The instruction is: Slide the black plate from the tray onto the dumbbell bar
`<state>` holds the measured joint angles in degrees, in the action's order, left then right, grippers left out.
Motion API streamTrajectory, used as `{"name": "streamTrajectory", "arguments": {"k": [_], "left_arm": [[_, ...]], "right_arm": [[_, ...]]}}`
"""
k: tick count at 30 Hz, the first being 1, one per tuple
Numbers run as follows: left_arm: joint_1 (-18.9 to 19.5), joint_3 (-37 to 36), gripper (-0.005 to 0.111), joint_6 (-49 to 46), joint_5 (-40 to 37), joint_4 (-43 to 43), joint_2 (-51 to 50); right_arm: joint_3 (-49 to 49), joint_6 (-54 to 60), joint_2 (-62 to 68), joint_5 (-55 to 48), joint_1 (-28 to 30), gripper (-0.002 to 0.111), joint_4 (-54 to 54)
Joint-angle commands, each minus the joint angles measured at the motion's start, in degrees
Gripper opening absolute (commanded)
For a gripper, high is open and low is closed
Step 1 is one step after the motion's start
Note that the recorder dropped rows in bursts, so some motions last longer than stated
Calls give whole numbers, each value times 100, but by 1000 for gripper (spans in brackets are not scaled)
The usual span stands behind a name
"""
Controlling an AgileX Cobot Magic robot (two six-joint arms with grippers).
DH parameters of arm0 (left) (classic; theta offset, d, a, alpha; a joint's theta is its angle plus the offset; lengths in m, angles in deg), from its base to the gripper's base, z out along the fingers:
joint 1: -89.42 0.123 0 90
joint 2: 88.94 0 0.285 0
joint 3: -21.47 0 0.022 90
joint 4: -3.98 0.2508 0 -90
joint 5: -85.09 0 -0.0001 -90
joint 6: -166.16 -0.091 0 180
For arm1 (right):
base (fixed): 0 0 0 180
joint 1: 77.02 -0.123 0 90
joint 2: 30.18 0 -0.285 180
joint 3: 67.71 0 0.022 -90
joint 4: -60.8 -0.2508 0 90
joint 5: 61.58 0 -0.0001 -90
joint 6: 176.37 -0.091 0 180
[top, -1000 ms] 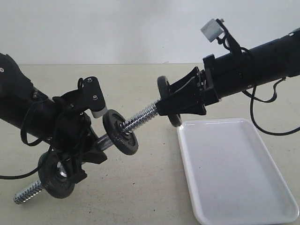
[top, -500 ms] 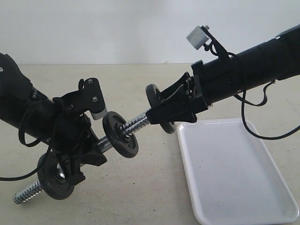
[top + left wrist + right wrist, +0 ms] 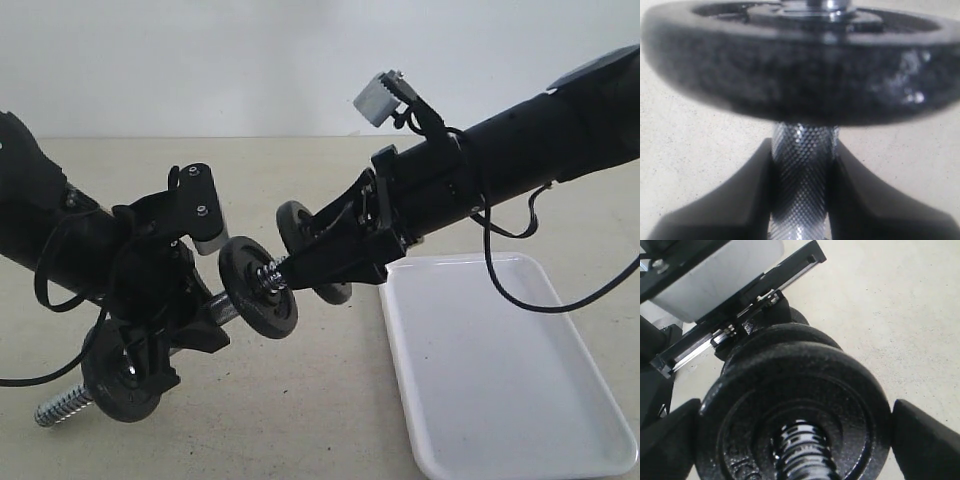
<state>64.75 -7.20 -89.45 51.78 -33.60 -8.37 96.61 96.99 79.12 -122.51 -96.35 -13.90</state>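
Note:
The dumbbell bar (image 3: 58, 405) slants up from lower left to the middle, and my left gripper (image 3: 205, 322) is shut on its knurled middle (image 3: 802, 200). Two black discs sit on it, one near the low end (image 3: 125, 378) and one just past the left gripper (image 3: 258, 290). My right gripper (image 3: 320, 262) is shut on the black plate (image 3: 296, 224), one finger on each side of its rim. The plate (image 3: 795, 405) is on the bar's upper end, whose threads (image 3: 800, 450) show through its hole. The white tray (image 3: 500, 370) lies at the lower right with nothing in it.
The right arm (image 3: 520, 150) reaches in from the upper right, above the tray's far edge. The left arm (image 3: 60, 245) comes in from the left. A beige tabletop (image 3: 300, 420) lies under everything, and a pale wall stands behind.
My right gripper has moved left and down along the bar's line, carrying the black plate onto the threaded end and close to the inner disc. The left arm holds still.

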Motion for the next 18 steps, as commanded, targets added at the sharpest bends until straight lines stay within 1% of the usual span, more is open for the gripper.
{"name": "streamTrajectory", "arguments": {"k": [1, 6, 8, 10, 12, 15, 17, 18], "left_arm": [[-1, 179, 4, 212, 609, -715, 196], [-1, 179, 4, 212, 609, -715, 196], [-1, 179, 4, 212, 609, -715, 196], [-1, 179, 4, 212, 620, -715, 196], [-1, 179, 4, 212, 620, -715, 196], [-1, 179, 4, 212, 620, -758, 196], [-1, 179, 4, 212, 631, -759, 196], [-1, 179, 4, 212, 631, -759, 196]], "right_arm": [[59, -337, -95, -875, -130, 0, -458], [59, -336, -95, -903, -130, 0, -458], [59, -336, -95, -903, -130, 4, -458], [59, -326, -95, -903, -130, 12, -458], [59, -326, -95, -903, -130, 26, -458], [59, -326, -95, -903, -130, 50, -458], [59, -326, -95, -810, -130, 61, -458], [59, -326, -95, -726, -130, 65, -458]]}}
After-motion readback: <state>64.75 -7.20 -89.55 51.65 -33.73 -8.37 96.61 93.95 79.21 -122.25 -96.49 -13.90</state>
